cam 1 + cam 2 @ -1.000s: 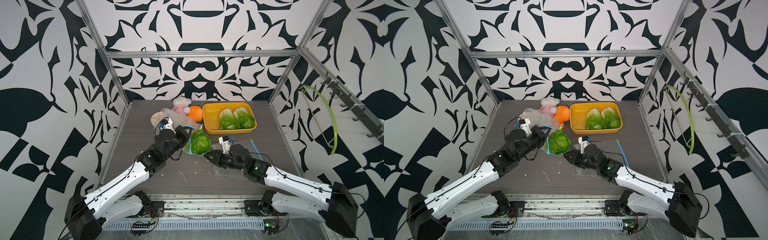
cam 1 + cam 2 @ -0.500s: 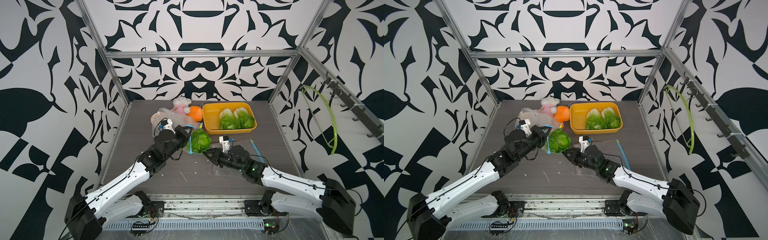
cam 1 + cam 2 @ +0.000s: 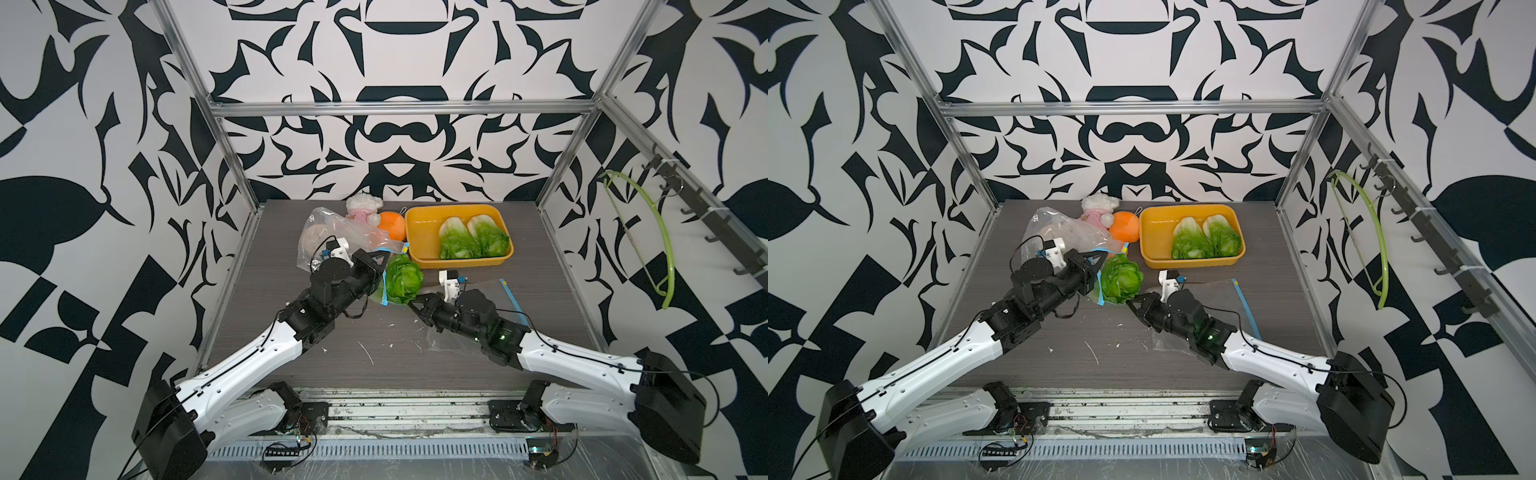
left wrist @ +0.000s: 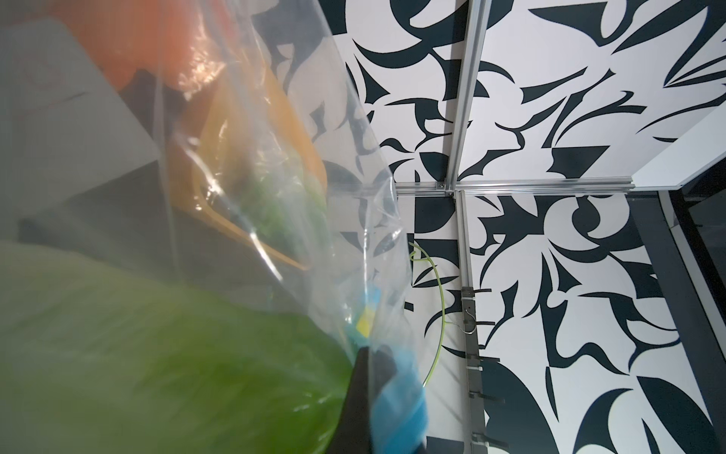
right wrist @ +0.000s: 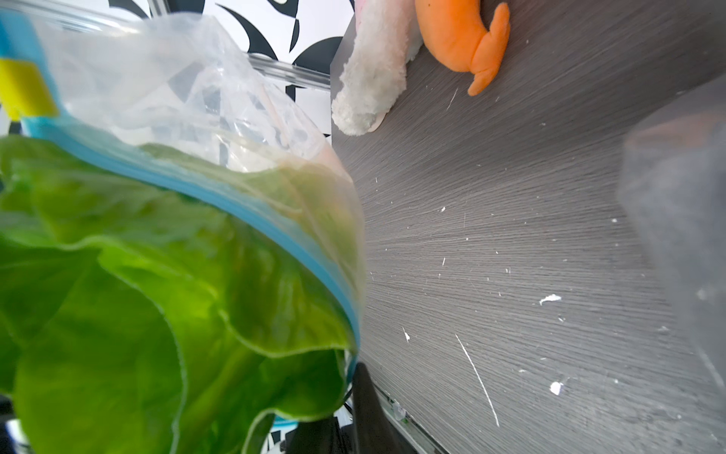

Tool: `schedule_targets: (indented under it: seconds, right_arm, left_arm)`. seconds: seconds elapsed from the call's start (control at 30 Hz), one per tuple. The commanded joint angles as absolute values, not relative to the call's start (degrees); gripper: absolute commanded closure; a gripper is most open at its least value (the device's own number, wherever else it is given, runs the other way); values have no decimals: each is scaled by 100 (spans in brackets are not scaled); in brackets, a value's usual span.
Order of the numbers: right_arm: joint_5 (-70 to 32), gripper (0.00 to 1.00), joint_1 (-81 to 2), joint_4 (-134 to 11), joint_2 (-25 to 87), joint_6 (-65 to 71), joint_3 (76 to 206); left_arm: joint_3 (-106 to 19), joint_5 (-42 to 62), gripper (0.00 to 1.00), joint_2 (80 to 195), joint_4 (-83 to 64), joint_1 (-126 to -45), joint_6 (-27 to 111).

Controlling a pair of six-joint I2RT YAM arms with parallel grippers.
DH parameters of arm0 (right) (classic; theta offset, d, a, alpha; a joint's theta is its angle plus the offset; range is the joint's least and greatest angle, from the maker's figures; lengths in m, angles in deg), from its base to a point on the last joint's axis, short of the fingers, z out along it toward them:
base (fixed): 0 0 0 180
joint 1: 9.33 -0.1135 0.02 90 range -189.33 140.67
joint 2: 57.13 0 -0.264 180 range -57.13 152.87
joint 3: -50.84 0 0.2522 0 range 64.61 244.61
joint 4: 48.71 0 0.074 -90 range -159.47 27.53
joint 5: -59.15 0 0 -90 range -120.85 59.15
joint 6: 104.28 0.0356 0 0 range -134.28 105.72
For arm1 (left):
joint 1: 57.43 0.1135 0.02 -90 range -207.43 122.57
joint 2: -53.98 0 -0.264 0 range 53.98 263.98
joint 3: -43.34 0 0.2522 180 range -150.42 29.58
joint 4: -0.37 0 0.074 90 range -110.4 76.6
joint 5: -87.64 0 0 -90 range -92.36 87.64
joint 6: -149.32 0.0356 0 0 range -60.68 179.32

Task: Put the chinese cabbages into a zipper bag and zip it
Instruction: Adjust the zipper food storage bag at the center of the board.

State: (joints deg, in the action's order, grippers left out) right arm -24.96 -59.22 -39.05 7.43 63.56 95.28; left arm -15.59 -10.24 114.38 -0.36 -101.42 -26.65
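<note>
A clear zipper bag (image 3: 332, 232) with a blue rim lies at the back left, mouth facing right. One chinese cabbage (image 3: 403, 279) sits in that mouth, green leaves sticking out (image 5: 157, 314). My left gripper (image 3: 384, 266) is shut on the bag's blue rim beside the cabbage (image 4: 373, 361). From the right, my right gripper (image 3: 411, 304) meets the lower rim under the leaves, its jaws closed on the blue strip (image 5: 353, 393). Two more cabbages (image 3: 455, 239) (image 3: 488, 235) lie in the yellow tray (image 3: 419, 224).
An orange plush (image 3: 392, 224) and a pink-white plush (image 3: 363, 208) sit behind the bag, by the tray. A second clear bag (image 3: 494, 291) lies flat under my right arm. A green hanger (image 3: 660, 249) hangs on the right wall.
My right gripper has stayed at the bag's mouth under the cabbage and its jaws have closed. The left arm has held still with the rim.
</note>
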Motion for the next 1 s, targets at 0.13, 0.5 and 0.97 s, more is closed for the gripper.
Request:
schedule_targets:
  seconds: [0.13,0.5,0.97]
  right_arm:
    - [-2662,95,-5866,-3692,691,6276,9792]
    - [-2845,100,-5866,-4776,192,5676,10255]
    - [-2860,100,-5866,-7096,-81,4320,12019]
  left_arm:
    - [-1482,-973,100,11309,160,-10138,-2677]
    - [-1458,-1108,100,11199,-60,-10138,-2531]
    - [-1698,-1359,100,11032,-835,-10129,-1992]
